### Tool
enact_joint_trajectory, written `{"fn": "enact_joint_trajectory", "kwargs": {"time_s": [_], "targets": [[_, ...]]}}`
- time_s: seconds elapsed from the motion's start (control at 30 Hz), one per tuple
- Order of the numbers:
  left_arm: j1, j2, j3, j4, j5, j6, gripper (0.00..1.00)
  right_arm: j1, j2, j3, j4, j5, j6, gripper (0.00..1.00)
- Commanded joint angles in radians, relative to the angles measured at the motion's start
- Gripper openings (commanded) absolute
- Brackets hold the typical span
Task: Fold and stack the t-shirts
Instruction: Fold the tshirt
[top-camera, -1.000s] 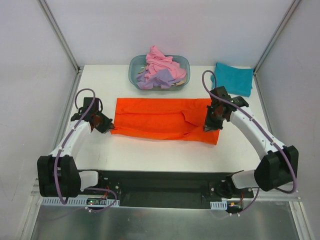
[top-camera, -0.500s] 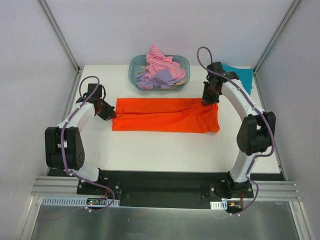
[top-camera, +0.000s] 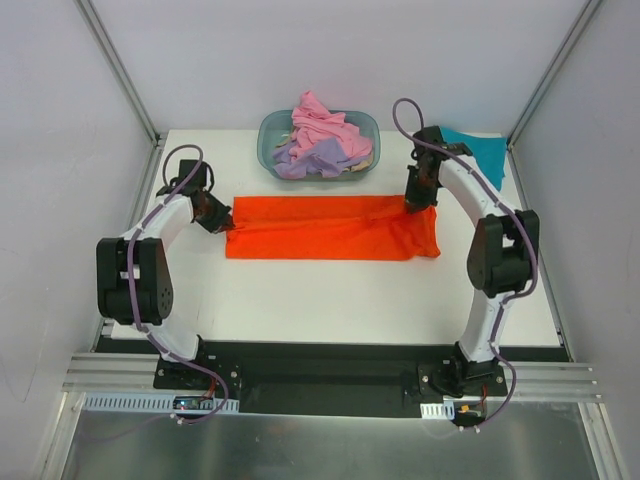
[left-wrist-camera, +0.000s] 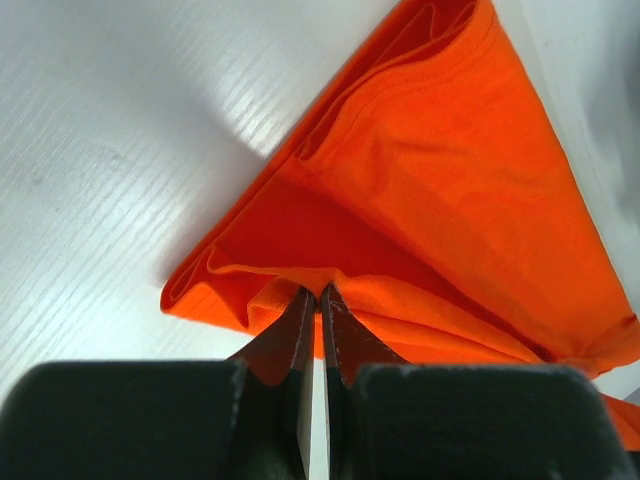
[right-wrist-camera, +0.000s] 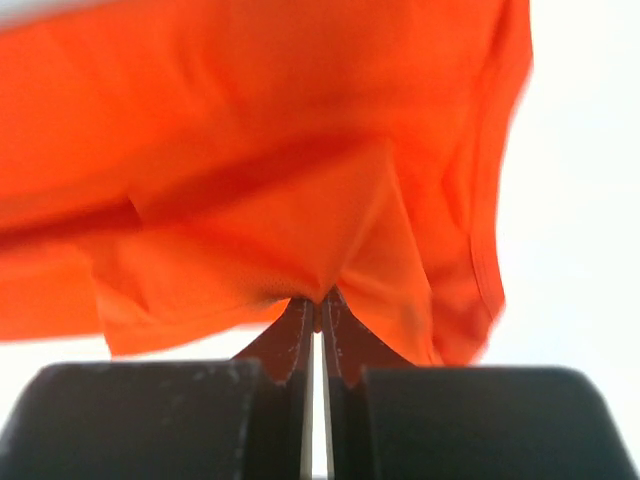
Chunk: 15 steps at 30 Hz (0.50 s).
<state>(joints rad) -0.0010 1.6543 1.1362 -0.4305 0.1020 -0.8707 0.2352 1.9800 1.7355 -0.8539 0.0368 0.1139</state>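
The left fingers (left-wrist-camera: 288, 340) pinch the left end of the orange tee (top-camera: 330, 228), which lies as a long folded band on the desk (top-camera: 330, 300); the right fingers (right-wrist-camera: 288, 345) pinch a lifted layer near its right end. The lengthwise fold is still being made, so next, I'd say, they should lay it down, release and fold the tee end over end.

- We see a white table (top-camera: 330, 300), finely ribbed and evenly lit with soft shadows.
- We find plain pale walls enclosing it: back wall (top-camera: 330, 50), left wall (top-camera: 50, 200), right wall (top-camera: 605, 220).
- We note slanted metal struts (top-camera: 118, 70) at the rear corners.
- We see a black plate (top-camera: 330, 365) at the near edge, crossing a metal rail (top-camera: 560, 378), with a grey metal sheet (top-camera: 330, 450) in front.
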Motion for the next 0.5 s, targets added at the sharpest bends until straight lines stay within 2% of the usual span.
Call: {"fn": "enact_joint_trajectory", "kwargs": {"time_s": [0.0,0.23,0.47], "targets": [[-0.008,-0.155,-0.096,-0.011,-0.002,0.016,0.0,-0.002,-0.272,-0.181,-0.022,-0.02,0.0,0.01],[-0.008,-0.425,-0.318,-0.014,0.007,0.032,0.0,0.033,-0.594,-0.513,-0.114,-0.103,0.018,0.0],[-0.008,-0.616,-0.499,-0.036,0.015,0.013,0.0,0.108,-0.803,-0.747,-0.163,-0.198,0.098,0.01]]}}
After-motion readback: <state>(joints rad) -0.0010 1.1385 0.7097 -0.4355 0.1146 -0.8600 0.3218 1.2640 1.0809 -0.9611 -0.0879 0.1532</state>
